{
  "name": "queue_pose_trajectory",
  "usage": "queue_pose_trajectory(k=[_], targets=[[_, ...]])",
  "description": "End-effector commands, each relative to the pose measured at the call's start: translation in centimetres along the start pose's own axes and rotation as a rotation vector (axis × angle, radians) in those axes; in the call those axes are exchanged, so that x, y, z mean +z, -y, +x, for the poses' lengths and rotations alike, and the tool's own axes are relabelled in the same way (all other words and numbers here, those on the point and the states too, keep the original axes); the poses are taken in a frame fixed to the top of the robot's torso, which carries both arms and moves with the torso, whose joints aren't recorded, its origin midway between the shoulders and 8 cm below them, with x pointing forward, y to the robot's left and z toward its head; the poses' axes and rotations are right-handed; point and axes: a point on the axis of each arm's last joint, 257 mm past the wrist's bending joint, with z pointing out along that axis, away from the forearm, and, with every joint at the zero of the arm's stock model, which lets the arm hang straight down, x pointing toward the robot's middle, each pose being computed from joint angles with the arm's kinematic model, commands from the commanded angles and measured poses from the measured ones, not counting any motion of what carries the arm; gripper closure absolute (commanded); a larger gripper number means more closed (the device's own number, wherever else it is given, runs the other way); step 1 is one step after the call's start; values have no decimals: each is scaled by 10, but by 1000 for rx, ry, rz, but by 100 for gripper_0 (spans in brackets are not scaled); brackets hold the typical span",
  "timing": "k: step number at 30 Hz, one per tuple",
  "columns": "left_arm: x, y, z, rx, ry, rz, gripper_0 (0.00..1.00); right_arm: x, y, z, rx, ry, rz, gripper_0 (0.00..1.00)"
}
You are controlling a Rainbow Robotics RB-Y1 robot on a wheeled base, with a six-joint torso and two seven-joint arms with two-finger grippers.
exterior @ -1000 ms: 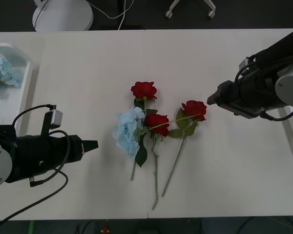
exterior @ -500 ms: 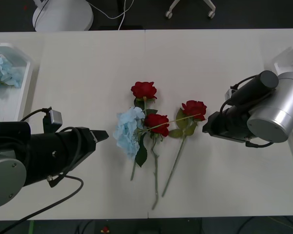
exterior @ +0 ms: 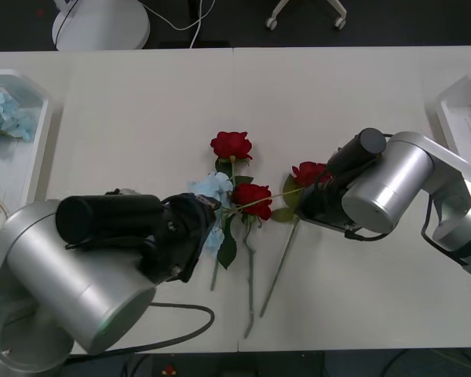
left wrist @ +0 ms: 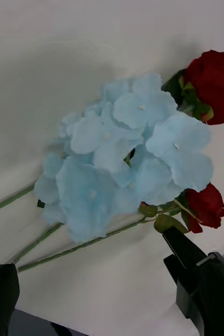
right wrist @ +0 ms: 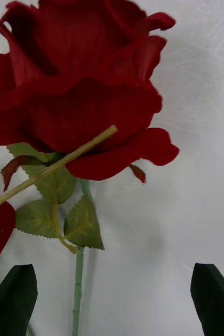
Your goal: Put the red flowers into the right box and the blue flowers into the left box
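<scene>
Two hands, both fingers apart: right hand (right wrist: pixel 112 302) directly over rose (right wrist: pixel 80 84); left hand (left wrist: pixel 98 304) directly over blue flower (left wrist: pixel 122 157).

White table with flowers and two trays

A pale table (exterior: pixel 141 102) is seen carrying three red flowers (exterior: pixel 252 194) and one blue flower (exterior: pixel 212 188) heaped together at its middle, stems crossed. The left box (exterior: pixel 43 126), holding more blue blooms, is set at one edge; the right box (exterior: pixel 454 118) is set at the opposite edge.
</scene>
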Motion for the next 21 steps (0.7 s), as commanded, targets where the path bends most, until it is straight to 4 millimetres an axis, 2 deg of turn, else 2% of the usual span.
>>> queue_pose_trajectory(k=[1, 8, 11, 16, 21], targets=[[18, 23, 1, 14, 55, 12, 0, 8, -18, 5, 54, 0, -9, 15], [56, 34, 9, 70, 92, -24, 0, 24, -21, 11, 49, 4, 24, 15], [69, 37, 14, 42, 91, -41, 0, 32, -19, 17, 28, 4, 53, 15], [78, 40, 29, 27, 71, -50, 0, 38, -23, 21, 33, 2, 60, 15], [78, 25, 39, 43, 86, -58, 0, 42, -30, 25, 43, -5, 57, 15]])
